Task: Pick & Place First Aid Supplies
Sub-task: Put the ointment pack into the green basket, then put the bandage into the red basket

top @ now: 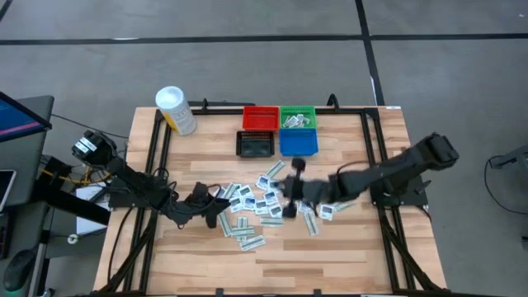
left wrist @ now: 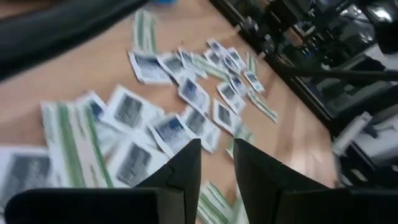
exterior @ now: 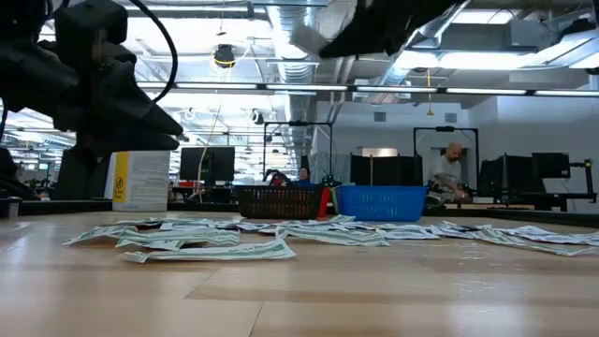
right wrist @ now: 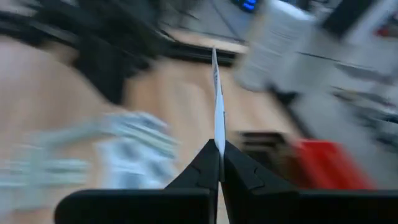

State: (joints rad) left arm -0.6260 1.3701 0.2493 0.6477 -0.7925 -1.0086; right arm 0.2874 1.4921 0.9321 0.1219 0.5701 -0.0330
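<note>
High view: left pincer (top: 216, 208) low over the wooden slatted bench (top: 346, 256), fingers slightly spread, gripping nothing, at the left edge of the scattered small white and green-striped flat packets (top: 257, 202). Right pincer (right wrist: 219, 155) pressed together, pinching one thin white packet (right wrist: 217, 106) edge-on; its print is unreadable and the surroundings are blurred.

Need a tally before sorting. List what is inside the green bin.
The high view shows several small pale packets piled in the green bin, covering most of its floor. Whatever lies beneath that pile is hidden. The low view cannot help, because the blue bin blocks it.
</note>
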